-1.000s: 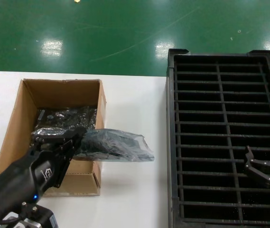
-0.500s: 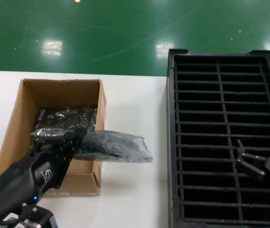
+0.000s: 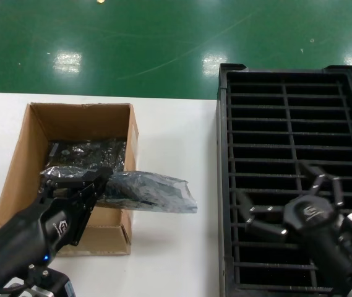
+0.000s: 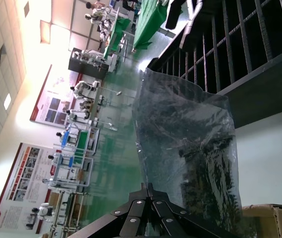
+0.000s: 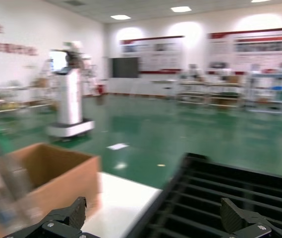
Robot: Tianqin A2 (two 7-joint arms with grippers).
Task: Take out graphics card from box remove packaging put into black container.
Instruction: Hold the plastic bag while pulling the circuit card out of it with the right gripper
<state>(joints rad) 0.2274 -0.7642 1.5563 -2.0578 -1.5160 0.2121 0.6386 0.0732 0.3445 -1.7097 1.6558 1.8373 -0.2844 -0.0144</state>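
My left gripper (image 3: 96,179) (image 4: 148,186) is shut on one end of a crinkly translucent packaging bag (image 3: 151,191) (image 4: 185,134). A dark graphics card (image 4: 207,183) shows through the bag. The bag hangs level, reaching from above the brown box (image 3: 21,161) out over its right wall and the white table. More shiny bagged cards (image 3: 86,151) lie inside the box. My right gripper (image 3: 272,183) (image 5: 153,209) is open wide above the black container (image 3: 224,154) (image 5: 240,181), its jaws pointing forward and left, past the bag and holding nothing.
The white table (image 3: 176,130) (image 5: 116,196) runs between the box (image 5: 56,171) and the container. The container's ribbed slots hold nothing I can see. Green floor lies beyond the table's far edge.
My right gripper has swung in from the right edge to the container's near middle part and now points forward and left, past the bag. The left gripper and bag have barely moved.
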